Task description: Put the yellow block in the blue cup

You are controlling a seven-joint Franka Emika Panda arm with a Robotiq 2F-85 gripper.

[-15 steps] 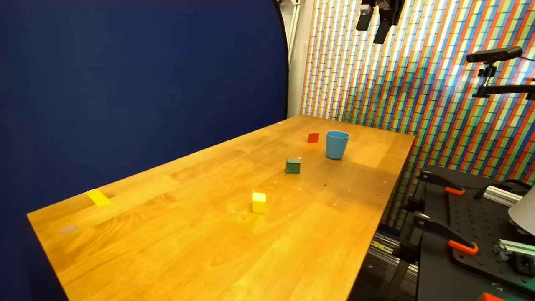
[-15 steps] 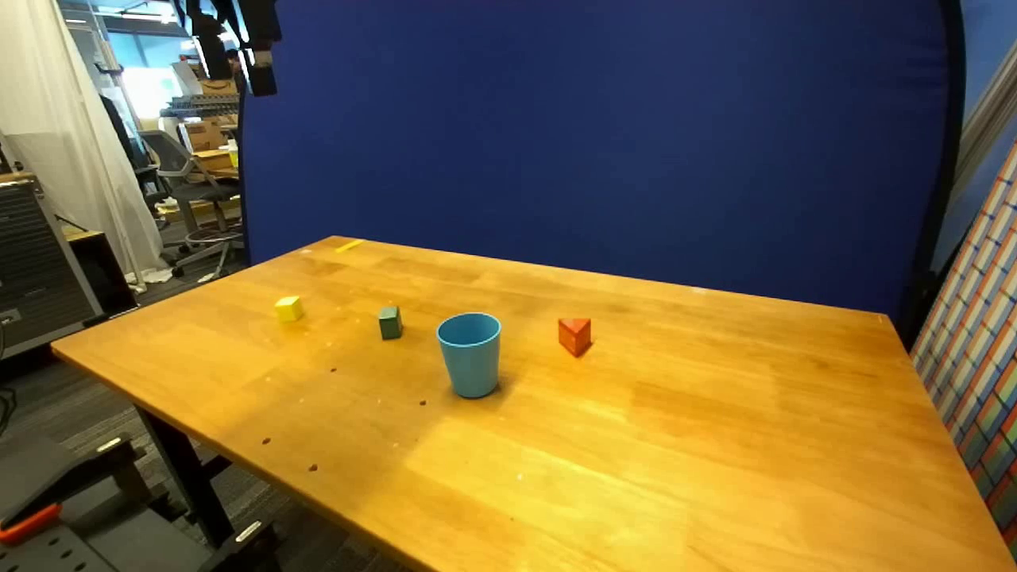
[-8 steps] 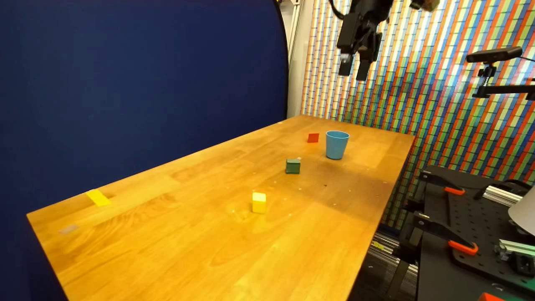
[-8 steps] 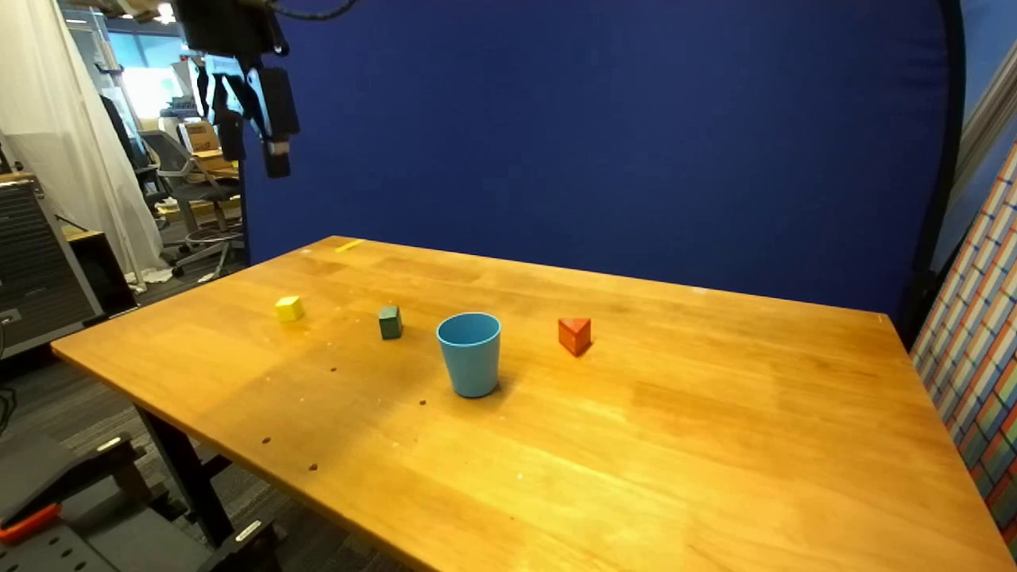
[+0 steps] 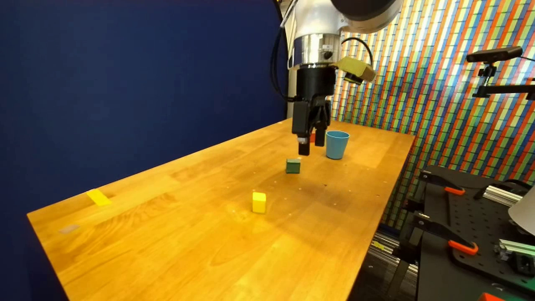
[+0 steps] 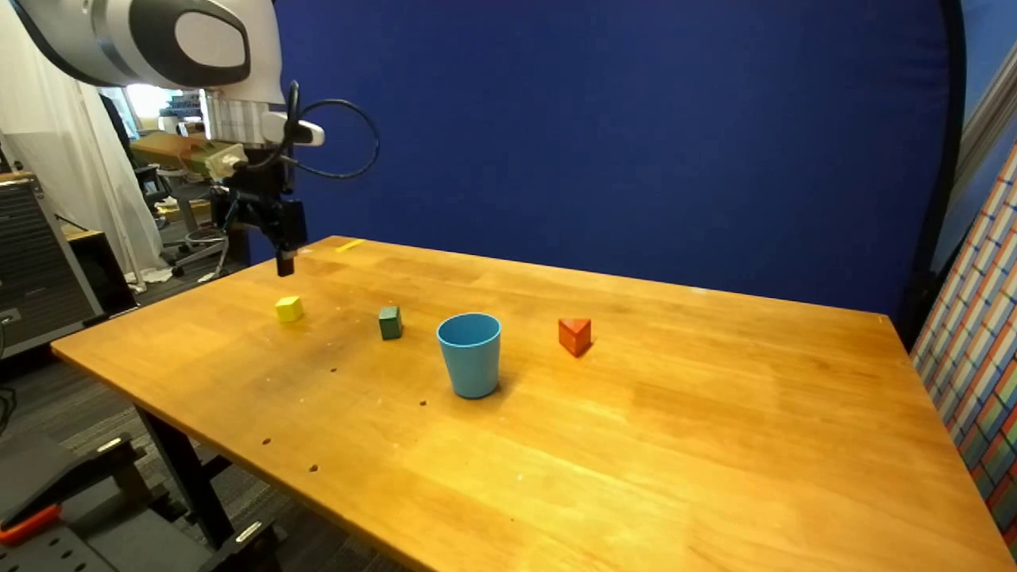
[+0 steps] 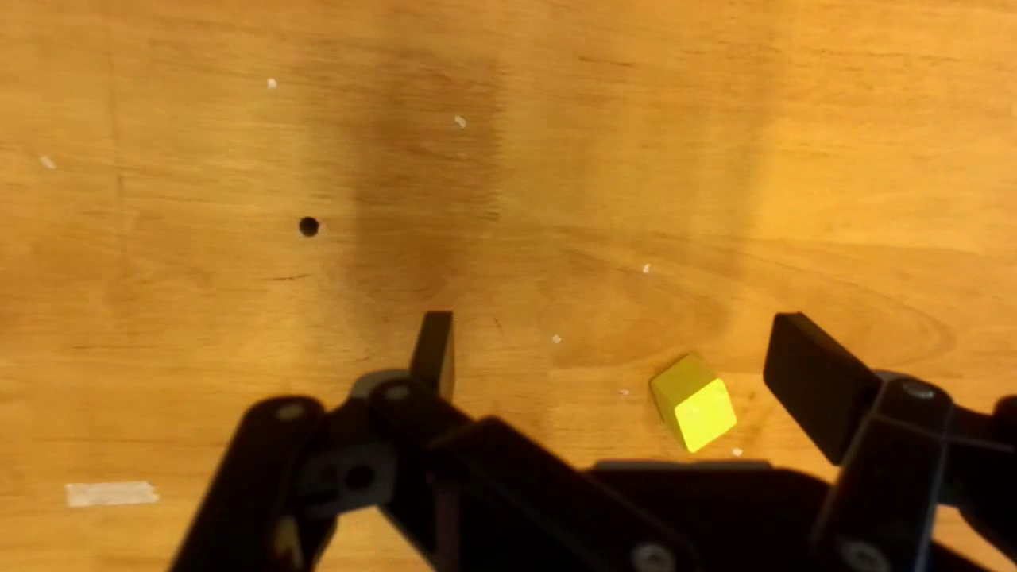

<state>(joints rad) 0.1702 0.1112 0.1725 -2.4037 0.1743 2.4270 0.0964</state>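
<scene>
Robotiq gripper point(image 7: 610, 342), jaws spread wide, hangs above a wooden table point(image 6: 675, 445) where a green block point(image 6: 390, 323) sits between the yellow block point(image 7: 695, 405) and an upright blue cup point(image 6: 473, 361).

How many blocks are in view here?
3. In an exterior view, left to right: yellow block, green block, and, right of the blue cup, red block. More could hide inside the cup.

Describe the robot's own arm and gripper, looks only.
The arm is white and rounded, with a dark patch around a pale oval and a silvery band bearing a label too small to read. Black cables loop beside it; a yellowish boxy piece juts out. The gripper is black and jointed, with flat, blocky fingers.
</scene>
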